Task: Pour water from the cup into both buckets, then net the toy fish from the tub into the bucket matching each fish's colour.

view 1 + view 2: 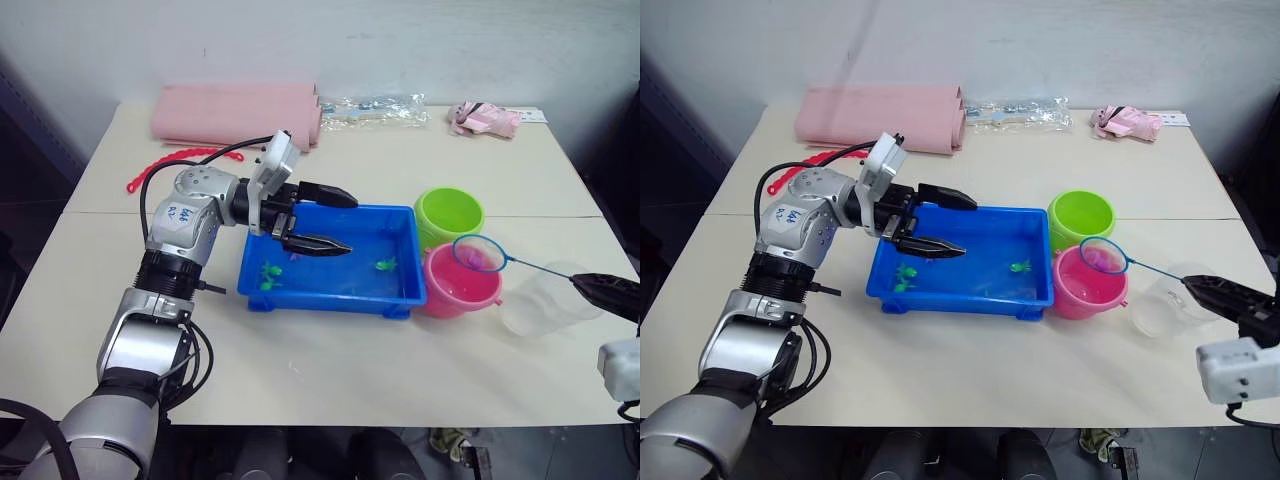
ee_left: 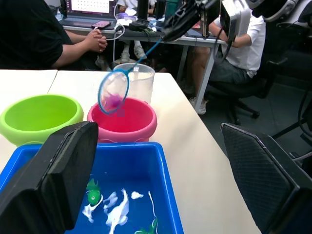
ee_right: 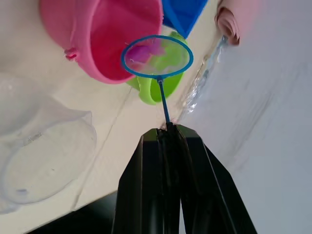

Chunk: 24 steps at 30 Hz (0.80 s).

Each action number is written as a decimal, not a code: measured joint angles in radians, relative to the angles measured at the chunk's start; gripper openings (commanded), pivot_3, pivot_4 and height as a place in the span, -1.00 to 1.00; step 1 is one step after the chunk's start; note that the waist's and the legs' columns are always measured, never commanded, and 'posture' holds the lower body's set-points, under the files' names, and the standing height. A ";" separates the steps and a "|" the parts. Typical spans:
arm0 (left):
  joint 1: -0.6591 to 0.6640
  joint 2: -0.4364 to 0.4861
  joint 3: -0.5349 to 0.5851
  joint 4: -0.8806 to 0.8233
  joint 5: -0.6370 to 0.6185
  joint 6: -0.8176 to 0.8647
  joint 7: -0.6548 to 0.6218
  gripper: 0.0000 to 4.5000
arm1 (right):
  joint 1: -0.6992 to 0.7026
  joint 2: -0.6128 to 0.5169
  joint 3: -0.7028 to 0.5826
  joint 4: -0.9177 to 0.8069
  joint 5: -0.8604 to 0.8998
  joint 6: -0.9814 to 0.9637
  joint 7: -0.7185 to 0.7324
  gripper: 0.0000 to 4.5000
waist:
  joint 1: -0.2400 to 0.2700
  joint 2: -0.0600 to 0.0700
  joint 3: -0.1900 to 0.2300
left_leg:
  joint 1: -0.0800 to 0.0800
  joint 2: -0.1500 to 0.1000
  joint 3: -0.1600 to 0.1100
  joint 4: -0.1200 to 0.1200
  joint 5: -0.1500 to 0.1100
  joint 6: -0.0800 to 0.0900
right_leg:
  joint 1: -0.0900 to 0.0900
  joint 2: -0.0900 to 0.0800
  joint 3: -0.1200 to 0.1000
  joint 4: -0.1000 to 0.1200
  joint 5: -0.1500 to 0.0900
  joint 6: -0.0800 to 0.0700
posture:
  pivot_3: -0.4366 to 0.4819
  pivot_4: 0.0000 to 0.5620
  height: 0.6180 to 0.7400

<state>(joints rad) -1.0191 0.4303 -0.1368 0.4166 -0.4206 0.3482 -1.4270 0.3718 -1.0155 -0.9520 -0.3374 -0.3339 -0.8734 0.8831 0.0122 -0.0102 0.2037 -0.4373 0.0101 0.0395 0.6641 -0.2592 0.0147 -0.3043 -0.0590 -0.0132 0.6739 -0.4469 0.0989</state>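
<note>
Pinching the net (image 1: 478, 253)'s thin handle, our right gripper (image 3: 168, 127) holds its round hoop over the pink bucket (image 1: 459, 283); beyond sits the lime bucket (image 1: 449, 214). Our left gripper (image 1: 328, 220) gapes wide over the glossy rectangular blue tub (image 1: 330, 295), three green fish (image 1: 269, 276) countable.

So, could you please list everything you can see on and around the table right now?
tub: one, blue, centre of the table
toy fish: at least three green in the tub, one magenta in the net
buckets: two, lime green and pink, right of the tub
net: one, blue rim, over the pink bucket
cup: one, clear, right of the pink bucket
rolled cloth: one, pink, far edge
beaded chain: one, red, far left
plastic bag: one, clear, far edge
people: seated beyond the table
left gripper: jaws open, over the tub
right gripper: jaws shut on the net's handle
</note>
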 measured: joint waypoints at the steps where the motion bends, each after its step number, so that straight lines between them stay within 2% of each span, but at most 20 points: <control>1: -0.007 0.000 0.000 0.007 0.000 0.000 -0.004 0.96 | -0.009 0.000 -0.004 0.014 -0.017 -0.032 -0.023 -1.00 | -0.002 0.000 0.000 | 0.000 0.000 0.000 0.000 0.000 0.000 | 0.000 0.000 0.000 0.000 0.000 0.000 | -0.05 -0.47 1.00; 7: -0.012 0.001 0.000 0.022 0.010 -0.005 -0.004 0.96 | 0.017 -0.022 -0.012 0.036 -0.031 -0.107 -0.046 -1.00 | -0.007 0.000 0.000 | 0.000 0.000 0.000 0.000 0.000 0.000 | 0.000 0.000 0.000 0.000 0.000 0.000 | -0.05 -0.47 1.00; 12: -0.005 0.006 0.000 0.018 0.028 -0.023 -0.005 0.96 | -0.003 -0.031 -0.003 0.050 0.097 0.075 -0.040 -1.00 | -0.013 0.000 0.000 | 0.000 0.000 0.000 0.000 0.000 0.000 | 0.000 0.000 0.000 0.000 0.000 0.000 | -0.05 -0.47 1.00; 15: 0.037 0.055 -0.011 0.017 0.075 -0.065 -0.009 0.96 | 0.004 -0.047 0.079 -0.049 0.332 0.383 0.009 -1.00 | -0.018 0.000 0.000 | 0.001 0.002 0.000 -0.001 0.000 -0.001 | 0.000 0.002 0.001 0.000 0.000 0.000 | -0.05 -0.47 1.00; 17: 0.069 0.090 -0.011 0.016 0.090 -0.065 -0.005 0.96 | -0.019 -0.075 0.167 -0.165 0.536 0.726 0.005 -1.00 | -0.019 0.000 0.000 | 0.001 0.003 -0.001 -0.001 0.001 -0.001 | 0.000 0.003 0.001 0.001 0.000 0.000 | -0.05 -0.47 1.00; 21: 0.093 0.125 0.002 -0.005 0.092 -0.049 0.011 0.96 | -0.079 -0.122 0.244 -0.241 0.695 0.981 -0.023 -1.00 | -0.015 0.000 0.000 | 0.000 0.003 -0.002 0.000 0.001 -0.001 | 0.000 0.002 0.001 0.002 0.000 0.000 | -0.05 -0.47 1.00; 24: 0.167 0.193 0.063 -0.067 0.090 -0.005 0.072 0.96 | -0.292 -0.152 0.445 -0.290 0.928 1.253 -0.099 -1.00 | -0.014 0.000 0.000 | 0.000 0.002 -0.003 0.001 0.001 -0.001 | 0.000 0.001 0.000 0.001 0.000 0.000 | -0.05 -0.47 1.00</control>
<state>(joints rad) -0.8522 0.6229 -0.0739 0.3496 -0.3302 0.3433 -1.3553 0.0798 -1.1680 -0.5069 -0.6275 0.5940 0.3800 0.7843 -0.0020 -0.0100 0.2035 -0.4375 0.0123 0.0367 0.6651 -0.2586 0.0138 -0.3038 -0.0583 -0.0136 0.6746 -0.4467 0.0987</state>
